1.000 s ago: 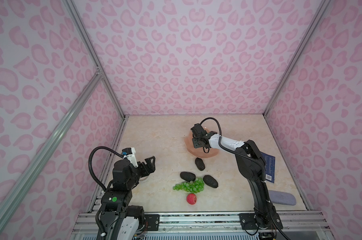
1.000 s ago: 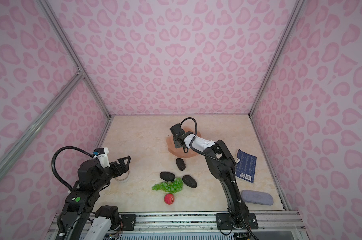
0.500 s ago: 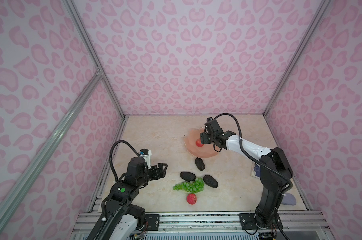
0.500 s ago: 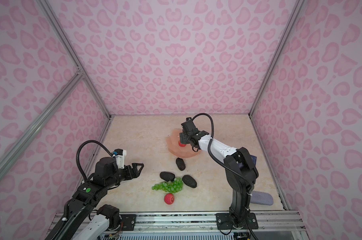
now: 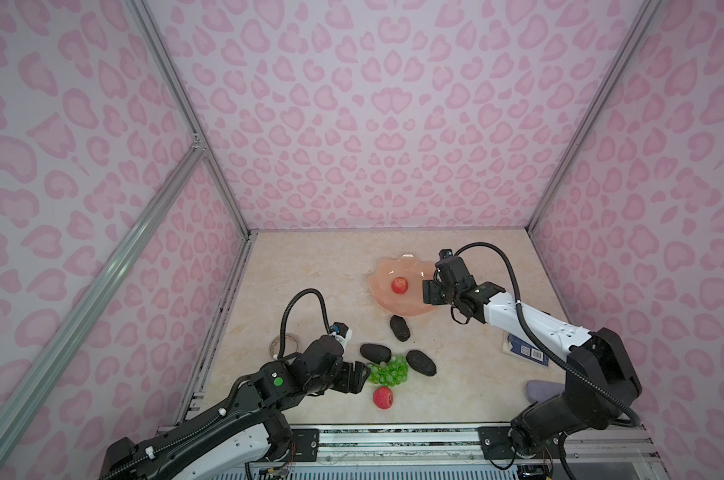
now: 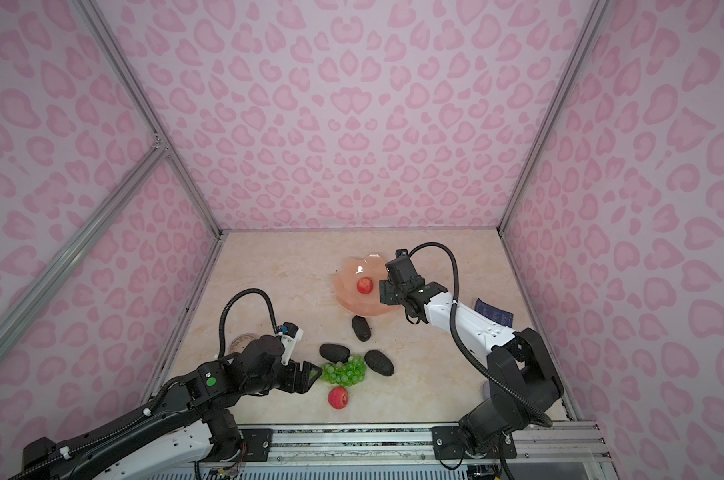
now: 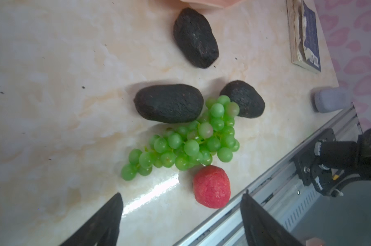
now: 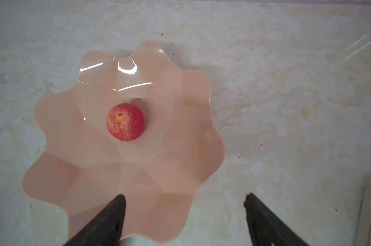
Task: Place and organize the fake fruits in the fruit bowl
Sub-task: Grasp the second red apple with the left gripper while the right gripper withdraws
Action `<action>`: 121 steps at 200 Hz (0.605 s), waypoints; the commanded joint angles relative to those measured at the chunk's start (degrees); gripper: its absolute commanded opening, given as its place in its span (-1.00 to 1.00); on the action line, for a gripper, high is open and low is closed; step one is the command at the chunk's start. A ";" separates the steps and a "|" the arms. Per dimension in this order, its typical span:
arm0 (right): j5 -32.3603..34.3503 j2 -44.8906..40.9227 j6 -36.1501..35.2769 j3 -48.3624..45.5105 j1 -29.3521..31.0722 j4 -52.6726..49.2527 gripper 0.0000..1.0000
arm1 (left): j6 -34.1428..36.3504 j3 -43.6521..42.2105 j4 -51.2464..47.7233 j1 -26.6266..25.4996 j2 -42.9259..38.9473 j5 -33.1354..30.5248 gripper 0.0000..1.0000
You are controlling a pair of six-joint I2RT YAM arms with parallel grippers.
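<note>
Peach fruit bowl partly hidden by open right gripper, 1 apple inside, left gripper open beside grapes

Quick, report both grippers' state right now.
Left gripper: open, holding nothing, near the grapes.
Right gripper: open, holding nothing, over the fruit bowl, apple lying loose in it.
</note>
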 commanded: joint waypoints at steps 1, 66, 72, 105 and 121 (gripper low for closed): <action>1.34 -1.25 0.39 -1.69 -0.22 0.69 0.81 | -8.51 -0.61 -0.16 -6.52 0.66 -5.42 0.74; -0.14 -6.60 1.21 -7.08 -1.41 2.15 0.90 | -12.91 3.08 6.68 -17.14 14.44 -7.76 0.81; 0.05 -7.28 1.14 -7.63 -1.42 2.12 0.90 | -13.36 3.16 7.69 -17.33 15.64 -7.57 0.81; 0.33 -10.63 1.04 -9.90 -2.13 1.90 0.90 | -14.04 4.86 8.51 -17.48 22.27 -6.10 0.79; 0.26 -12.07 1.02 -11.06 -2.66 1.95 0.90 | -14.59 5.19 8.48 -17.46 24.76 -5.58 0.73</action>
